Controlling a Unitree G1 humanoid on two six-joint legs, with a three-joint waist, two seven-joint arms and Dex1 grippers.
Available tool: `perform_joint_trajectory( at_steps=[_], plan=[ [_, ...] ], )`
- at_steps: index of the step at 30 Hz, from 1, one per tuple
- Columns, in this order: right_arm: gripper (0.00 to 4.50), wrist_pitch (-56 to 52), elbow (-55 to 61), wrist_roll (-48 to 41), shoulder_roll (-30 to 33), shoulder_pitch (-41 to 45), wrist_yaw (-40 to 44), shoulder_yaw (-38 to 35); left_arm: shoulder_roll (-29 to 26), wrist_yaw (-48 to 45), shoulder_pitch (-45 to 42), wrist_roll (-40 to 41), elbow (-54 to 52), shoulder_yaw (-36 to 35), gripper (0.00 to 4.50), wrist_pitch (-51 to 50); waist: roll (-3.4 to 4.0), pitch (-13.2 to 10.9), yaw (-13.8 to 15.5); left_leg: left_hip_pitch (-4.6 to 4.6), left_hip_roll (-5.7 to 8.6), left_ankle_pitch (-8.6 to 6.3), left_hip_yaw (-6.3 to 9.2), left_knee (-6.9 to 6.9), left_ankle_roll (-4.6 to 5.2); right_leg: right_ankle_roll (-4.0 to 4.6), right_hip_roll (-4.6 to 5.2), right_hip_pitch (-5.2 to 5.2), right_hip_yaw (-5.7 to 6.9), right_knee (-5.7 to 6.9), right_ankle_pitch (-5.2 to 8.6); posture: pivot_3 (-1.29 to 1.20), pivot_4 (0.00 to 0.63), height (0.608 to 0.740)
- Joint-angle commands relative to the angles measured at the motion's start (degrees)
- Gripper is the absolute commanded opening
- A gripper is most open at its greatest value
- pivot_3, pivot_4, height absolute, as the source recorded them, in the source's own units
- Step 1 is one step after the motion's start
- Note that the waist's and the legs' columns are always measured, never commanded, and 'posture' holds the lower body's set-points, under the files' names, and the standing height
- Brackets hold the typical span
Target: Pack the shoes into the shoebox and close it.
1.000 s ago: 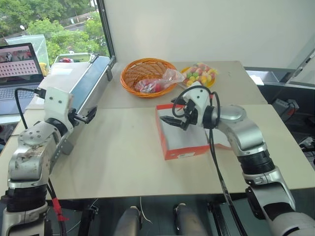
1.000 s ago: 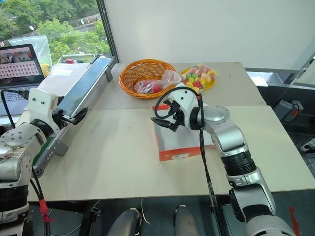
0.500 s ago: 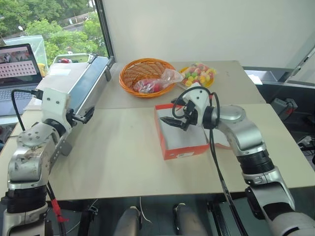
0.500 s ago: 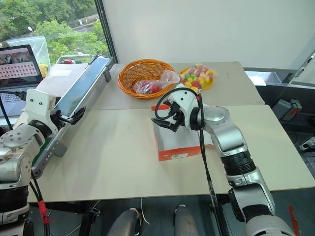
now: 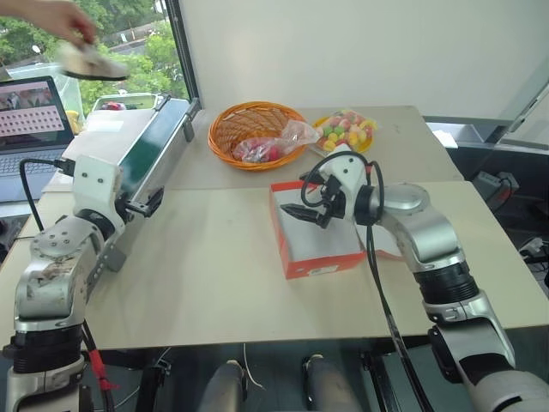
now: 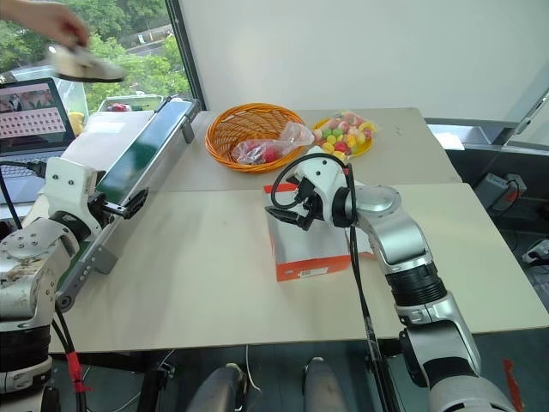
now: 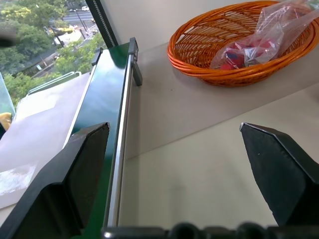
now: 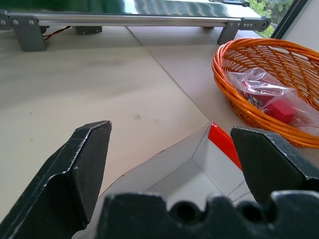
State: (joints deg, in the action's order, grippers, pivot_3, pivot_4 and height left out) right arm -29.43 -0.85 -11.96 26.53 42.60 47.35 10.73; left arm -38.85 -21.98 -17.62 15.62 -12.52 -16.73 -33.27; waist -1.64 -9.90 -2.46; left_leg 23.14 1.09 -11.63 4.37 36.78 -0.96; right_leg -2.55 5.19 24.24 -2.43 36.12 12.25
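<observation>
Beige table (image 5: 214, 275): open, empty shoebox (image 5: 316, 249) at centre, wide-open right gripper (image 5: 310, 204) just above. Left gripper (image 5: 146, 202) open beside conveyor (image 5: 146, 146). Basket (image 5: 249, 129) behind. Hand (image 5: 56, 17) holding shoe (image 5: 90, 64) overhead, top left.

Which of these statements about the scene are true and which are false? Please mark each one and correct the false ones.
1. The shoebox is open on the table. True.
2. The right gripper is shut on a shoe. False: it is open, holds nothing and hangs over the open box.
3. A person's hand holds a shoe in the air near the window. True.
4. The orange wicker basket has nothing in it. False: a clear plastic bag with red contents lies in it.
5. The left gripper is open beside the conveyor. True.
</observation>
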Motion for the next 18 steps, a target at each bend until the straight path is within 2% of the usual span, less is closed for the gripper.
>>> perform_joint_trajectory(
  at_steps=[1,10,18],
  plan=[
    [4.49,0.21,2.22,-0.02,0.62,0.62,-0.42,-1.53,-0.1,0.02,-1.41,-0.7,-0.39,-0.12,4.5,1.53,0.0,0.0,0.01,0.0,0.0,0.0,0.0,0.0,0.0,0.0,0.0,0.0,0.0,0.0,0.0,0.0,0.15,0.74],
    [4.49,-0.06,2.67,-0.45,0.29,0.41,-0.8,-1.83,-0.29,0.47,-2.5,-0.62,2.55,-1.42,4.5,2.61,0.0,0.0,-0.02,0.0,0.0,0.0,0.0,0.0,0.0,0.0,0.0,0.0,0.0,0.01,0.0,0.0,0.15,0.74],
    [4.49,-0.33,1.06,-1.71,-4.32,3.83,-0.53,-0.82,1.05,3.88,-1.85,-0.26,4.74,-5.37,4.5,2.95,0.0,0.0,-0.16,-0.01,-0.01,0.0,0.0,0.0,0.0,0.02,-0.01,0.04,0.0,0.06,-0.01,0.0,0.15,0.74]
  ],
)
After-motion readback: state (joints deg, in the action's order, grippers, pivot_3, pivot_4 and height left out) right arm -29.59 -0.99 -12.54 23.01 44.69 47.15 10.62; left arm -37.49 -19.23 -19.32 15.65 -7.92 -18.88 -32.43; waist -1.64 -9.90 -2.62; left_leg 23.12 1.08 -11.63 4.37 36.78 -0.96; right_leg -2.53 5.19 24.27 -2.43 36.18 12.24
